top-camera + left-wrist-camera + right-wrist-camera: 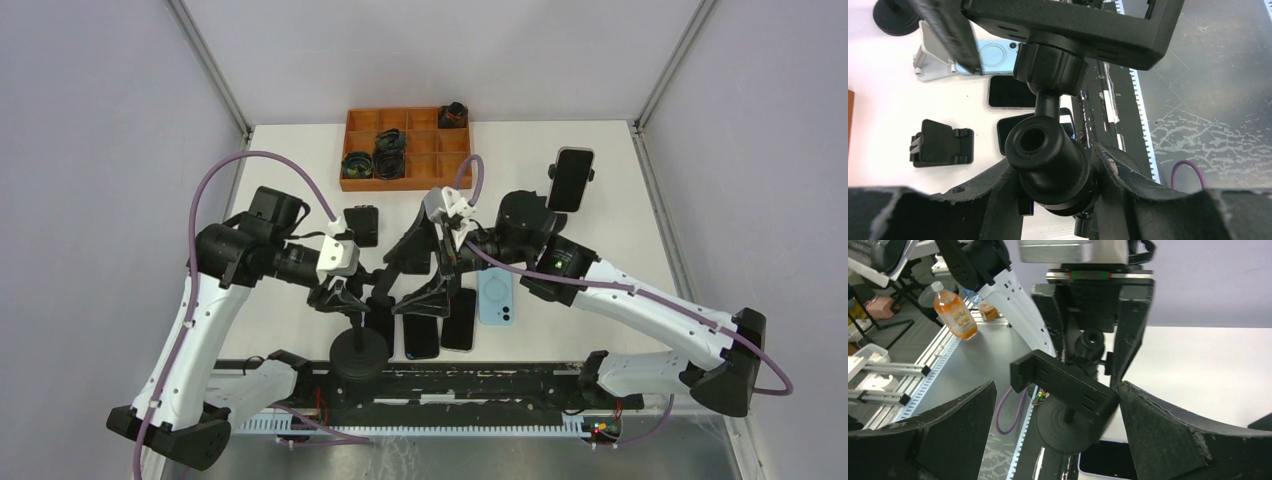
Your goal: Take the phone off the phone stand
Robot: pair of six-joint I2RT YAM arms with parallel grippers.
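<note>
Left claw (350, 297) is clamped on the stem of the phone stand (358, 352), at 12 o'clock from its base. Right claw (418, 272), fingers wide apart, straddles the stand's cradle (1068, 387). A dark phone (459, 320) and a light blue phone (495, 298) lie flat on the bench (290, 160), at 4 o'clock from the right claw.

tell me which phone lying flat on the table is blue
The light blue phone with a white ring on its back, rightmost in the near row; the black phones left of it are dark.
</note>
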